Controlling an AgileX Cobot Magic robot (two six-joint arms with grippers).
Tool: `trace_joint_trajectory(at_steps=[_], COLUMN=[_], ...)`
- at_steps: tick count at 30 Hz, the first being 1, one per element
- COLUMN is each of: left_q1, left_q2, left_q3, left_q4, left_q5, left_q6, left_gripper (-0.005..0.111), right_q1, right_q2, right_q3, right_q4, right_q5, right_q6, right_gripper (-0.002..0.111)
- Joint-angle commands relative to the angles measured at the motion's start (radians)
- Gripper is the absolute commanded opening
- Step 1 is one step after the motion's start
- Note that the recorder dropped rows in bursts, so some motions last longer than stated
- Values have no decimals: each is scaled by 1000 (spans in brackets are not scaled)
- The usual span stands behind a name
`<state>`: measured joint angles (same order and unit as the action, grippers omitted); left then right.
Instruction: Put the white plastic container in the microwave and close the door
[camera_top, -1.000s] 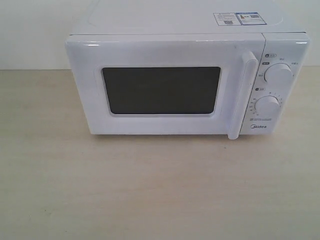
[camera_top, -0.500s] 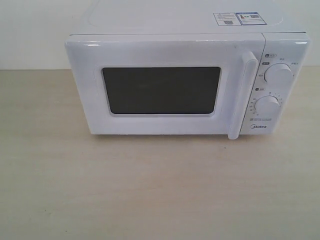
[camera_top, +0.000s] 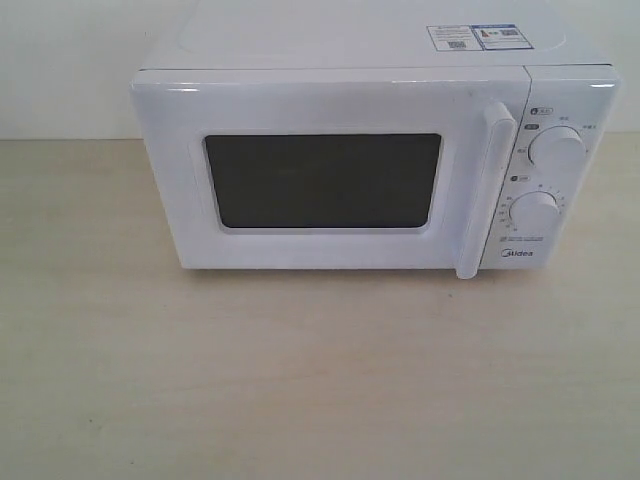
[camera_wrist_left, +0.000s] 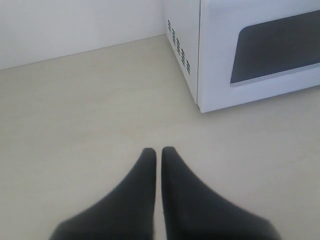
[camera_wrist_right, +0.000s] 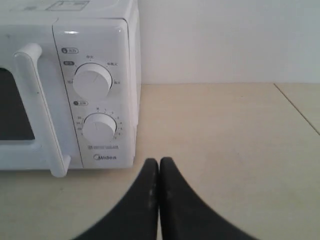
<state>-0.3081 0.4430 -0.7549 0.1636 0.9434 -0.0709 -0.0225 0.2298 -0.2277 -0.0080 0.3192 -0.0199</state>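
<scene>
Well beyond both closed jaws stands the microwave (camera_top: 372, 110).

Bright diffuse light; faint shadow under microwave (camera_top: 350, 100).

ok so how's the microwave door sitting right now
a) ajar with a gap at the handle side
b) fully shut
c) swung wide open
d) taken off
B: the door lies flush with the control panel, and no gap shows along its handle.
</scene>
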Motion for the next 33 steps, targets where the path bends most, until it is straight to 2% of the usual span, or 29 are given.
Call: trace_joint_trajectory(at_steps=[1, 8, 11, 15, 21, 33], left_q1=[-4, -4, -4, -4, -4, -4], left_q2=[-6, -6, -9, -9, -9, -9], left_q3=[5, 5, 5, 5, 5, 5], left_q4=[7, 7, 8, 8, 8, 8], left_q5=[-5, -5, -7, -7, -9, -9], left_q6=[-12, -12, -12, -12, -12, -12], left_gripper=[4, 4, 4, 4, 4, 4], right_q1=[-4, 22, 65, 65, 65, 65], right_q2=[-90, -230, -230, -230, -230, -230], right_q3=[-2, 34, 147, 228, 228, 228], right_q4=[-8, -6, -1, 8, 2, 8], right_q5=[83, 92, 16, -106, 33, 31], right_q6=[-16, -16, 11, 20, 43, 43], right_gripper=[0, 0, 0, 0, 0, 0])
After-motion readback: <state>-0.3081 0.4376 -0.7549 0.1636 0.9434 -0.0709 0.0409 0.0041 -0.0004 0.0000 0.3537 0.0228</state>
